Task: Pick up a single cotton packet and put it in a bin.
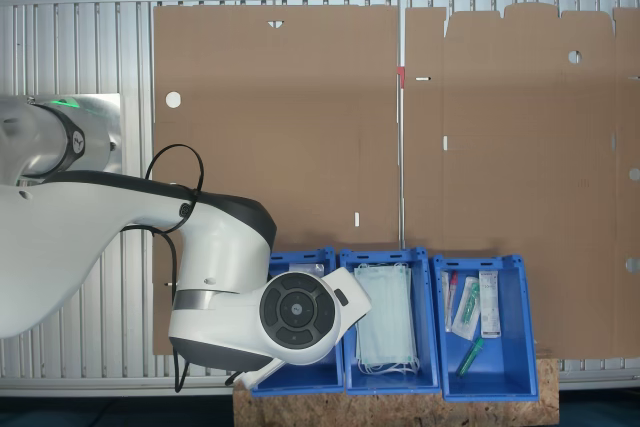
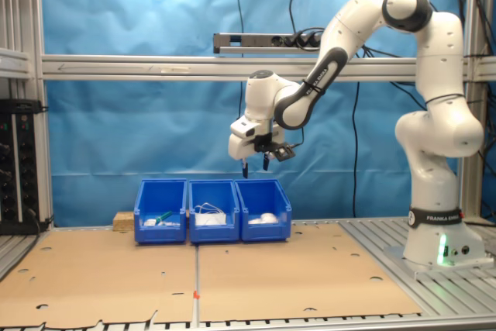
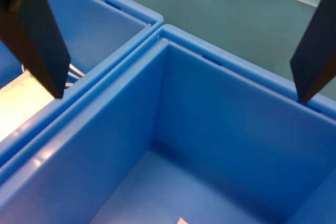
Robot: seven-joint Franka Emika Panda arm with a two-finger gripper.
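My gripper (image 2: 256,165) hangs open and empty above the blue bin (image 2: 264,201) at the second exterior view's right end of the row. White cotton packets (image 2: 267,217) lie inside that bin. In the wrist view the two dark fingers (image 3: 37,40) stand wide apart over the bin's (image 3: 210,108) smooth inner wall, and a small white corner (image 3: 181,220) shows on its floor. In the first exterior view my arm's wrist (image 1: 300,312) covers most of this bin (image 1: 300,259), with a pale packet edge (image 1: 312,270) peeking out.
The middle bin (image 1: 425,317) holds pale green face masks (image 1: 385,319). The third bin (image 1: 520,327) holds tubes and flat wrapped packets. The bins sit on a chipboard block (image 1: 545,402) at the edge of the cardboard sheets (image 1: 280,127).
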